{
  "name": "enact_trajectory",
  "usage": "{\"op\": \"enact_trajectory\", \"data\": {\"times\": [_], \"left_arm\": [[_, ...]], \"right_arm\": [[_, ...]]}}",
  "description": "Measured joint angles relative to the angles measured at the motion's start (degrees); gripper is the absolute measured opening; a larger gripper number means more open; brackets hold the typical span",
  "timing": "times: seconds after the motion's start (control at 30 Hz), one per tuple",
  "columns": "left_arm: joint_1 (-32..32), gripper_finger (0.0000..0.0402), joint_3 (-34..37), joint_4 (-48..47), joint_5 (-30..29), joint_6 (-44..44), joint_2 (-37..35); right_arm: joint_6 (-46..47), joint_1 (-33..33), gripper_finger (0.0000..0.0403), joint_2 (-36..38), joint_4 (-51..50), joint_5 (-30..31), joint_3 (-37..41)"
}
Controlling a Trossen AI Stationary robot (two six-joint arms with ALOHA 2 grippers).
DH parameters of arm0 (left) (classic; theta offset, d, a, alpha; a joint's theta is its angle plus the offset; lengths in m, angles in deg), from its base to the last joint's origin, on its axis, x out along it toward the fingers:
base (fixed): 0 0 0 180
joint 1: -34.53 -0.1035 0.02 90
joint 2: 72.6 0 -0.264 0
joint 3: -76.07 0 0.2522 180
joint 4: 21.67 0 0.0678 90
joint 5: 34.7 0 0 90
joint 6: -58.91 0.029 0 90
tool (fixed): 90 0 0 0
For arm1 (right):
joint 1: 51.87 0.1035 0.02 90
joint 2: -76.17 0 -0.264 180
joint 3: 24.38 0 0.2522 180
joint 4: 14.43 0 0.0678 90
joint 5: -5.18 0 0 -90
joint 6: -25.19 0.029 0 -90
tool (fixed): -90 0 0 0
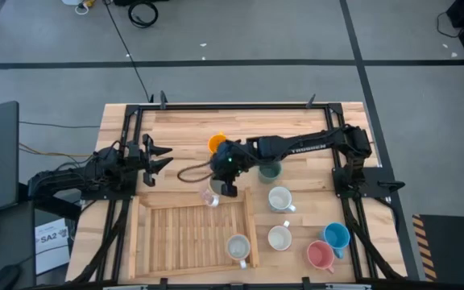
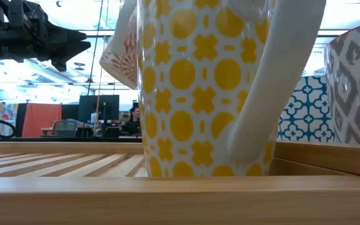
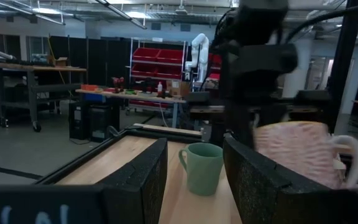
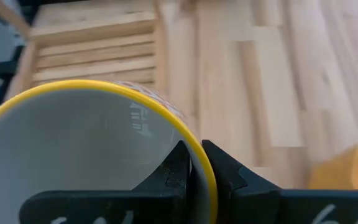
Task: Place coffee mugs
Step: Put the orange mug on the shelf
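While the right gripper [image 1: 222, 190] is pinched shut on the yellow rim of a white mug with a pink-orange pattern [image 1: 210, 196], you have that mug hanging tilted in the air over the far end of the slatted wooden tray [image 1: 250, 225], not yet set down. The low view shows it clear above the slats.

Judged from how things lie, you are early in the job. Only one mug stands inside the tray: the white mug with yellow dots and crosses [image 1: 238, 247], at the near right corner. If the tray is where they all belong, the one in the grip would be the second.

Six more wait on the pale wooden table [image 1: 184, 129], five to the right of the tray and the orange one beyond its far end:
- an orange mug [image 1: 217, 143], by the right arm's wrist
- a dark green mug [image 1: 270, 171], partly under that arm
- a white mug [image 1: 280, 198], just beside the tray's right wall
- a cream mug [image 1: 279, 238], nearer you
- a blue mug [image 1: 337, 235] and a pink mug [image 1: 321, 255], next to each other near the front right corner

The left gripper [image 1: 158, 159] waits at the table's left side, fingers apart and empty.

As for writing, a white paper sheet [image 1: 48, 238] beside the table's left edge reads "SA2". The right arm carries white lettering along its link, too small for you to read with certainty.
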Motion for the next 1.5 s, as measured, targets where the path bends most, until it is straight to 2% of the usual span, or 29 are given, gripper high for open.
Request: {"op": "enact_trajectory", "data": {"times": [0.47, 0.7, 1.2, 1.5], "left_arm": [[-0.02, 0.0164, 0.0, 0.03, 0.0, -1.38, 0.0], [-0.01, 0.0164, 0.0, 0.04, 3.26, -1.42, 0.0], [0.09, 0.0164, 0.0, 3.4, 3.41, -4.4, 0.0], [1.7, 0.0164, 0.0, 8.5, 3.43, -4.39, 1.52]], "right_arm": [[-2.93, -8.97, 0.0035, 0.0, -7.15, 1.86, -0.07], [-2.91, -9.73, 0.0035, 0.03, -7.54, 3.28, 0.62], [-1.79, -9.69, 0.0035, 0.04, -1.01, 3.24, 11.21], [-1.81, -9.71, 0.004, 0.04, -0.58, 2.78, 13.27]]}}
